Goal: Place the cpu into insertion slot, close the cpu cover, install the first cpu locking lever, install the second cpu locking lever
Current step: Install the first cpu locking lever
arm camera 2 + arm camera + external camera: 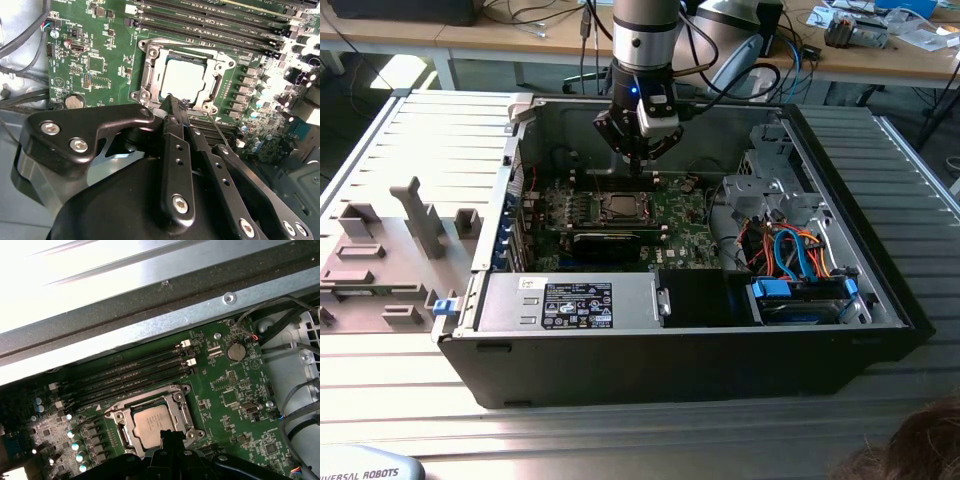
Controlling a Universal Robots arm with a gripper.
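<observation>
Grey ribbed metal bench (410,130) carries the open black desktop computer case (880,280), lying on its side, with wooden desks and cables behind. Inside lies the green motherboard (675,215).

Small flat square cpu with a silver-grey metal top (183,81) sits in the square insertion slot with a silver metal rim (150,75); in the first wrist view the same chip (150,426) lies flat and square to the socket. Thin silver hinged cpu cover with a square window (220,57) appears folded down around the chip, framing it. A thin wire locking lever (215,122) sticks up from one socket corner, apparently not yet latched.

Black two-finger gripper (175,102) hangs above the socket, tips clear of the cover frame. Fingers (172,130) pressed together, nothing between them.

Judgement: lever stage in hand. To do it well, press with the closed tip on the lever only, sweep sideways under its hook, and keep off the chip top.
</observation>
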